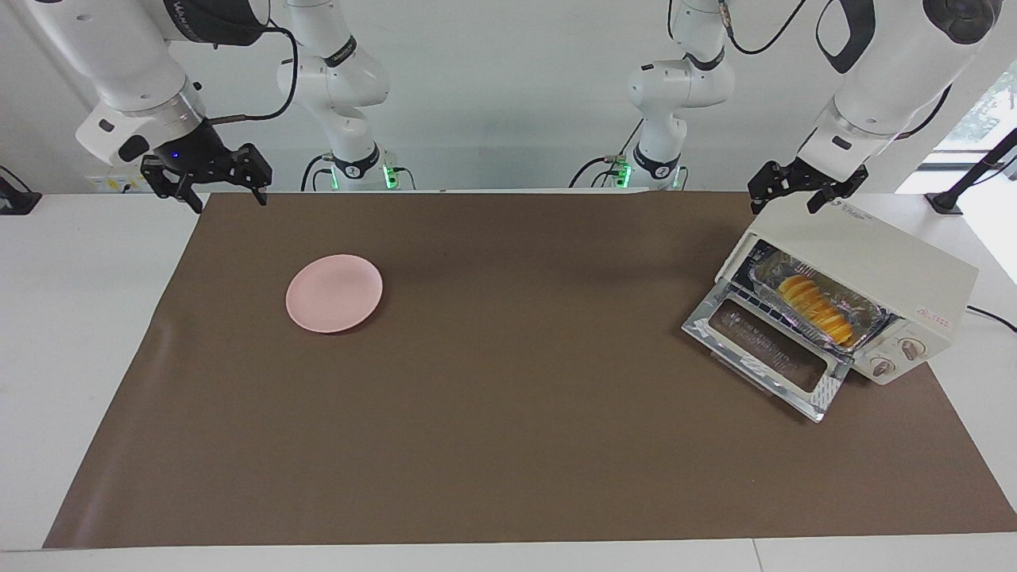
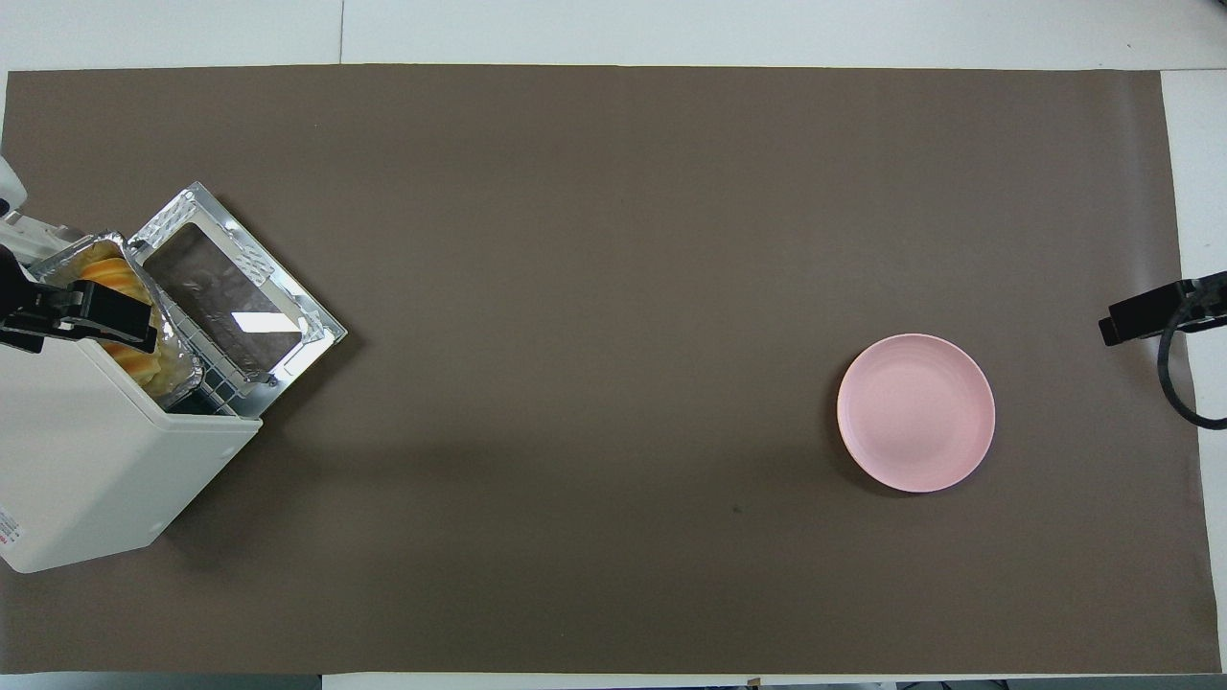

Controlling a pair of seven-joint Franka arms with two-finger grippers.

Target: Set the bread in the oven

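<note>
Oven [image 1: 874, 286] door is dropped open; bread [image 1: 817, 308] sits in foil tray [image 1: 862, 318] on the rack inside, below left claw [image 1: 804, 184]. Placement judged complete; door closing possibly remains. Left claw empty, spread. Right claw [image 1: 208, 176] spread, waiting near plate [image 1: 334, 292].

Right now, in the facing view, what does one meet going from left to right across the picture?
Right end effector → pink plate → oven door → bread in its foil tray → oven knobs.
</note>
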